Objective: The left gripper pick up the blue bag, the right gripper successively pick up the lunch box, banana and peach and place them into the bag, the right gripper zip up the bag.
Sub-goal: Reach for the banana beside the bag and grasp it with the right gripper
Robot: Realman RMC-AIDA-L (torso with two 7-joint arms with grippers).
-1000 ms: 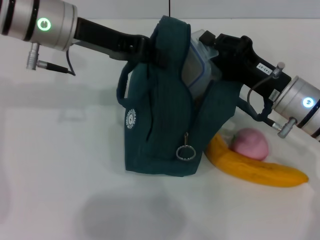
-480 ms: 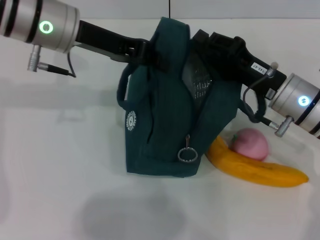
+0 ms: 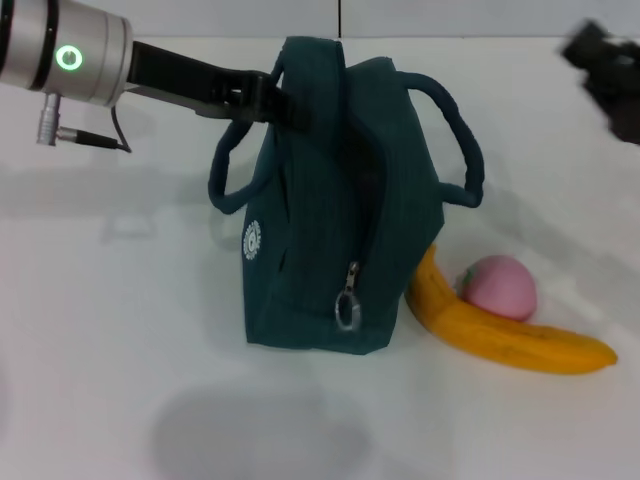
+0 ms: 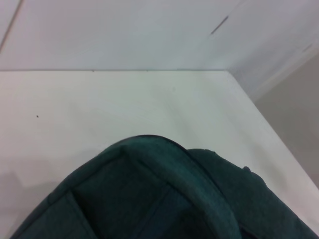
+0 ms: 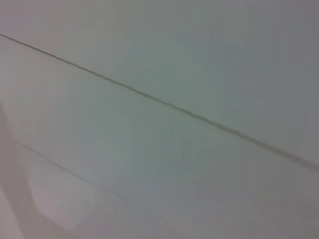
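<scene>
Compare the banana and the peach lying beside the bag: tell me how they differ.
The banana is long and curved; the peach is round. The banana is yellow-orange with a dark tip, the peach pink and paler on top. The banana's near end reaches the blue bag, while the peach sits clear of it, nestled in the banana's curve. Both lie on the white table, not yet packed.

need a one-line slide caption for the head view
Left gripper holds the blue bag upright by its top; banana and peach lie beside it, right gripper at far right.
</scene>
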